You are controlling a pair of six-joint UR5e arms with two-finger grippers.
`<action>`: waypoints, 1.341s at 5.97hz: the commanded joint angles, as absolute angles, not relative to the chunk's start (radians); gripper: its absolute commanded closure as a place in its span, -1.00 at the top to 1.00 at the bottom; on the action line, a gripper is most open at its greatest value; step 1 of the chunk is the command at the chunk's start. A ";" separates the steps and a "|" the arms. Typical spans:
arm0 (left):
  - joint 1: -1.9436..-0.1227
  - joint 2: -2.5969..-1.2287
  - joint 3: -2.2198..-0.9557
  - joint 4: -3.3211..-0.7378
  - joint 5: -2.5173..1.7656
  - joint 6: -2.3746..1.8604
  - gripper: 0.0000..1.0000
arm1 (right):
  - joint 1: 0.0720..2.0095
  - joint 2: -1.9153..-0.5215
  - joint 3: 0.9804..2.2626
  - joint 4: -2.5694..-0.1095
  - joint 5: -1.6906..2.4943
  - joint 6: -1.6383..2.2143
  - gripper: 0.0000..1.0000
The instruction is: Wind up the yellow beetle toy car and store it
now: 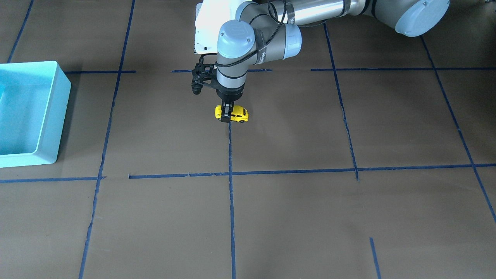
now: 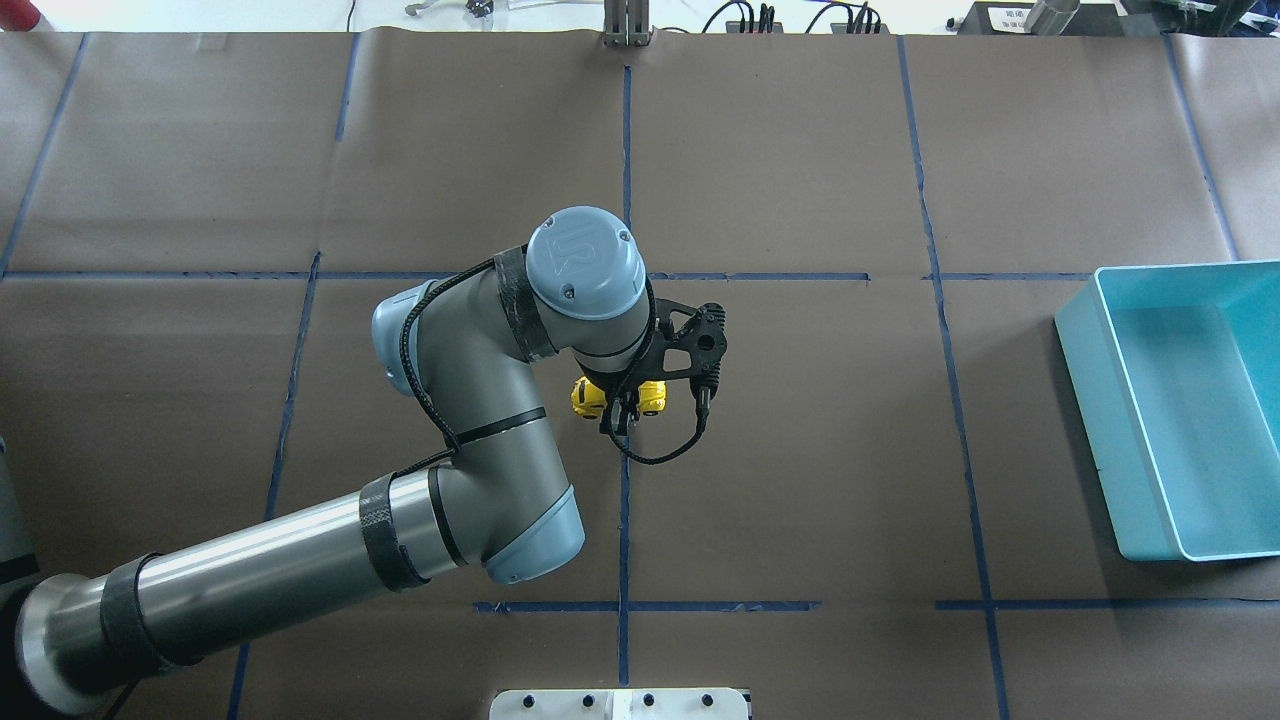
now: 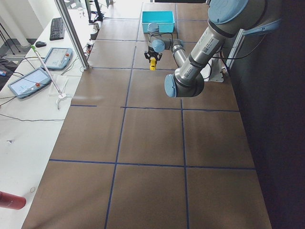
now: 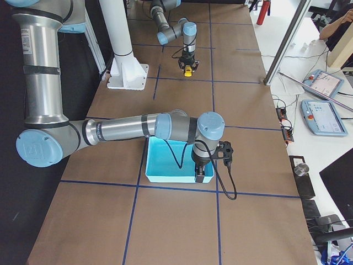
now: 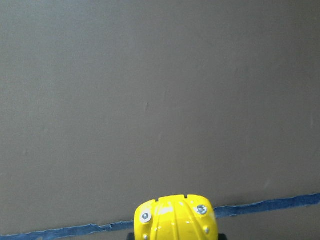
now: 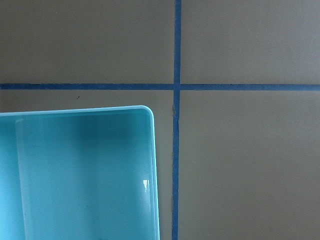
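While the left gripper (image 1: 226, 117) points straight down over the middle of the table (image 1: 310, 217), its two fingers are clenched on the yellow beetle toy car (image 1: 241, 113), across the middle of the car's body. The car is above a blue tape line (image 1: 230, 155) and well apart from the turquoise bin (image 1: 58, 116). Its wheels are clear of the paper. The right gripper (image 4: 199, 175) hangs at the bin's rim, near one corner. Only a side camera shows it, so I cannot tell if it is released or clenched.
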State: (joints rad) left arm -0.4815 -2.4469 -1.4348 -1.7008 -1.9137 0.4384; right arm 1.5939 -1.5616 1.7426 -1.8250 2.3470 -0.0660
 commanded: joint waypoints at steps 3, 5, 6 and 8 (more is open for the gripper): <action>-0.480 -2.445 -1.345 -1.810 -1.917 0.434 -1.00 | 1.594 -1.562 1.743 -1.825 2.347 -0.066 1.00; -0.480 -2.445 -1.345 -1.838 -1.916 0.437 -1.00 | 1.594 -1.562 1.743 -1.825 2.347 -0.066 1.00; -0.480 -2.447 -1.347 -1.839 -1.916 0.439 -1.00 | 1.594 -1.562 1.743 -1.825 2.347 -0.066 1.00; -0.480 -2.445 -1.345 -1.848 -1.914 0.443 -1.00 | 1.594 -1.562 1.743 -1.825 2.347 -0.066 1.00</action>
State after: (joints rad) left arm -0.4794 -2.4467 -1.3457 -1.8432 -1.9148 0.4421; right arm 1.5938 -1.5616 1.7426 -1.8247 2.3470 -0.0660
